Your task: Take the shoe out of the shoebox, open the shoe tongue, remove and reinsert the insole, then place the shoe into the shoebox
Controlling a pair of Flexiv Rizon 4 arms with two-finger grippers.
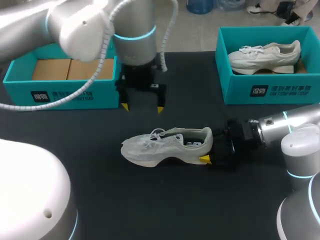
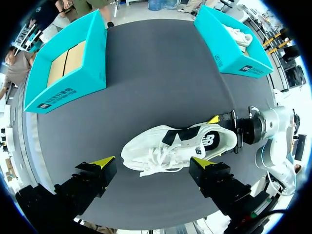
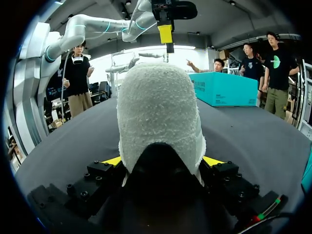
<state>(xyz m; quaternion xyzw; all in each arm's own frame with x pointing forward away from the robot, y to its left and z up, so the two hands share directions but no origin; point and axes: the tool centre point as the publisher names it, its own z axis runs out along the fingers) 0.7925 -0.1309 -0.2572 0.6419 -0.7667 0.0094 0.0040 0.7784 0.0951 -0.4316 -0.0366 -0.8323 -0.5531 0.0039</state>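
The white shoe [image 3: 158,117] rests on the dark desk [image 3: 253,141], its heel clamped between the right end effector's [image 3: 163,161] yellow-tipped fingers [image 3: 113,160]. Ahead, the left end effector [image 3: 166,36] hangs above the shoe, and a teal shoebox [image 3: 224,89] stands beyond.

Furniture: black matte flat tabletop [image 1: 150,210], spans head view side to side. Surface plain, uniform, slight cloth-like texture. Reads dark grey in left wrist view, with pale strip along one rim. Right wrist view: flat dark plane. Light even, diffuse, from overhead; shadows soft, faint.
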